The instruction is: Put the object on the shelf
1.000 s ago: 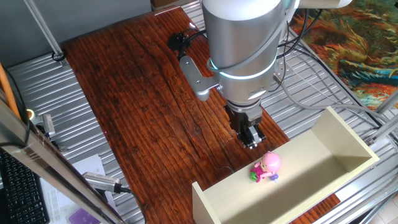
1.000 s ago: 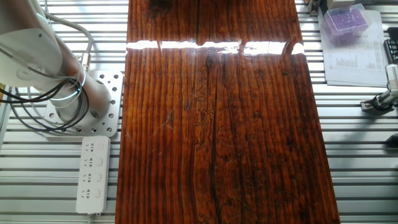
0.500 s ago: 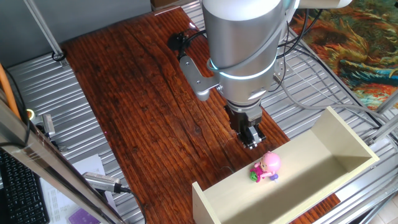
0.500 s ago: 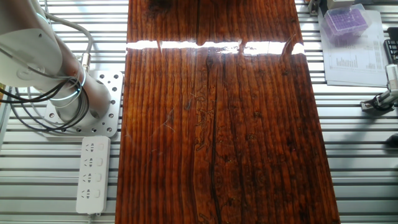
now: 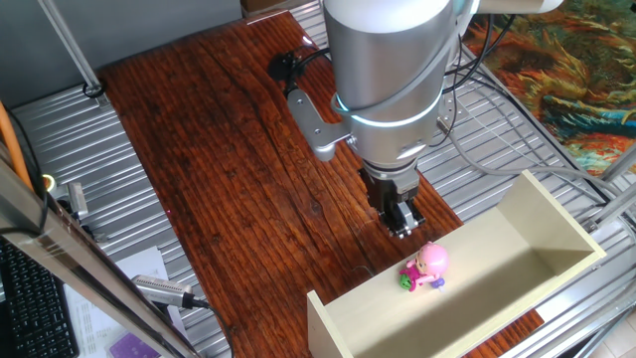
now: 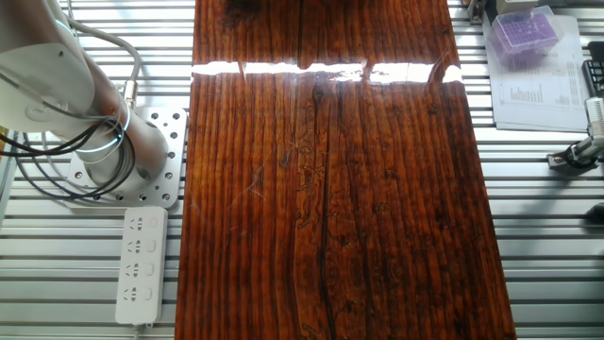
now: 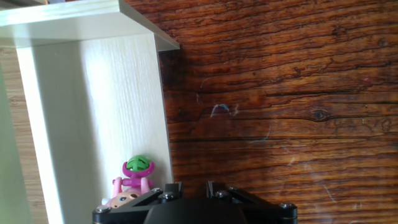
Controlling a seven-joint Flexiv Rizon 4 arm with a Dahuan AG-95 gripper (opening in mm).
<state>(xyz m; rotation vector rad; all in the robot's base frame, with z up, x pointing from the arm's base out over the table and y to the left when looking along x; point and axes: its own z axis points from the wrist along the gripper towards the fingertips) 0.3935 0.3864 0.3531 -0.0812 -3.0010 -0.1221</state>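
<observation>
The pink doll-like toy (image 5: pixel 427 267) lies on the inner floor of the cream shelf (image 5: pixel 568 227), near the middle of its length, with its round head up. In the hand view the toy (image 7: pixel 134 177) lies on the shelf panel (image 7: pixel 93 93) at the lower left. My gripper (image 5: pixel 403 227) hangs high above the wooden table beside the shelf's long open side, a little up-left of the toy and apart from it. In the hand view my gripper (image 7: pixel 193 190) shows two fingers apart with bare wood between them, holding nothing. The other fixed view shows neither toy nor shelf.
The shelf lies at the table's near right corner. A black plug and cable (image 5: pixel 286 66) lie at the table's far end. Beside the table are the arm's base (image 6: pixel 123 156), a white power strip (image 6: pixel 142 264) and a purple rack (image 6: pixel 524 24) on papers.
</observation>
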